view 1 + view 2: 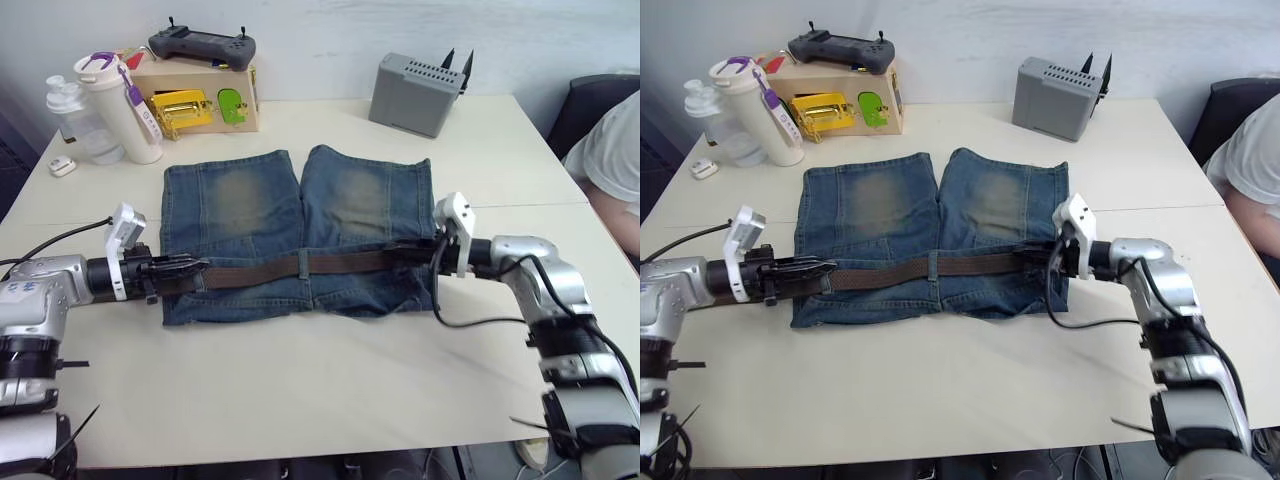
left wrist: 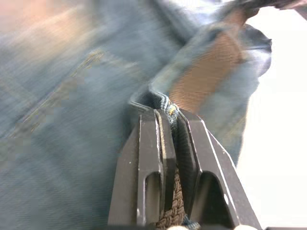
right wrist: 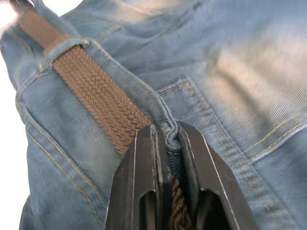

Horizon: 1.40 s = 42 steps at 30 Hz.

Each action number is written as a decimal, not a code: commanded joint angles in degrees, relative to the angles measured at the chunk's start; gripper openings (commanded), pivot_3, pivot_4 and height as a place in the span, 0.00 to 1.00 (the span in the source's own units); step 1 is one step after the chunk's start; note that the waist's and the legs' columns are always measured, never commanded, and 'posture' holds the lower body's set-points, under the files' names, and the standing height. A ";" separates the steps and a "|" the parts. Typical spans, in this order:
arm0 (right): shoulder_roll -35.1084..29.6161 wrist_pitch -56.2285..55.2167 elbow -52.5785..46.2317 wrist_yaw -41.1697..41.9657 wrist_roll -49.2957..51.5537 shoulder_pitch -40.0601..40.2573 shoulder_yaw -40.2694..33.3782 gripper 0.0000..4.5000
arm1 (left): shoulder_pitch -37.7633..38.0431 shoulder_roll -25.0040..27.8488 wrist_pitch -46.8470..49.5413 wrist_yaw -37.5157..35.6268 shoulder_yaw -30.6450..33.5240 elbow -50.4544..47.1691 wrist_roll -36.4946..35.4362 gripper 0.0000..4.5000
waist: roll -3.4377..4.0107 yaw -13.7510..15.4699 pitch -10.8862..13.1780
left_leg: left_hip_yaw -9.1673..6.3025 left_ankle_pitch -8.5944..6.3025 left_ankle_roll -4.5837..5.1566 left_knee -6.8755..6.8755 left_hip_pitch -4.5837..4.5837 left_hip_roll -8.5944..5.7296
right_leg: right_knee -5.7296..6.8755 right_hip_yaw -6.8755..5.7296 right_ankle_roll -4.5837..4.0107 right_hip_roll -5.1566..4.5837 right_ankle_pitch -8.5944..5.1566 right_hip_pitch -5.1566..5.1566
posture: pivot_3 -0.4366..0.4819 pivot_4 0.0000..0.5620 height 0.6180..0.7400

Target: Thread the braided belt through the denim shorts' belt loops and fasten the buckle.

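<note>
The denim shorts (image 1: 298, 232) are at the centre of the white table (image 1: 330, 400), waistband held up off it by both grippers toward the near edge and the 2 legs lying flat, pointing to the far side. The braided belt (image 1: 290, 268) runs left to right along the waistband and passes under a belt loop (image 1: 303, 265) at the middle of the waistband.

The left gripper (image 1: 185, 268) sits at the left end of the waistband. In the left wrist view its fingers (image 2: 156, 158) are pressed together on a fold of denim with the woven strap caught between them. The right gripper (image 1: 425, 247) sits at the right end of the waistband. In the right wrist view its fingers (image 3: 144, 167) are likewise pinched on the waistband edge, with the brown weave running between them. In that same view the belt goes under another loop (image 3: 64, 50) farther along the waistband.

The buckle cannot be made out, and the pictures do not show whether the belt is fastened.

At the far left of the table stand a white bottle with a purple loop (image 1: 118, 108) and a clear bottle (image 1: 75, 122), with a wooden box (image 1: 200, 100) just right of them and a dark handheld controller (image 1: 202, 46) resting on top of the box. A grey slotted box (image 1: 418, 93) stands at the far right. A person's white sleeve (image 1: 610, 150) shows at the right edge.
</note>
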 commanded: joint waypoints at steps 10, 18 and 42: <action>-2.73 -68.97 -20.03 -4.12 -10.94 42.95 -8.50 0.00 | 29.61 6.83 -24.27 -12.15 0.52 -27.02 8.46 0.00 | -0.01 0.95 0.05 | -0.02 -0.20 0.22 -0.55 1.16 -0.07 | -0.82 0.06 0.04 -0.01 -0.01 1.23 | 0.48 0.27 0.97; -7.17 -84.83 -8.22 -10.14 -15.27 48.70 -7.21 0.00 | 28.77 6.34 -34.90 -8.41 -6.11 -21.21 16.45 0.00 | 0.03 1.44 0.07 | 0.02 -0.27 0.19 -1.03 2.34 -0.01 | -1.11 0.08 -0.22 0.02 -0.11 2.24 | 0.48 0.27 0.97; -14.71 -12.37 -8.31 -24.45 9.20 6.55 5.02 1.00 | -6.73 -1.82 -4.37 9.85 -6.07 1.14 4.61 0.98 | -0.11 1.13 0.21 | -0.11 -0.19 0.08 -0.76 2.21 0.03 | -0.89 -0.02 -0.15 0.10 -0.13 2.12 | 0.48 0.27 0.97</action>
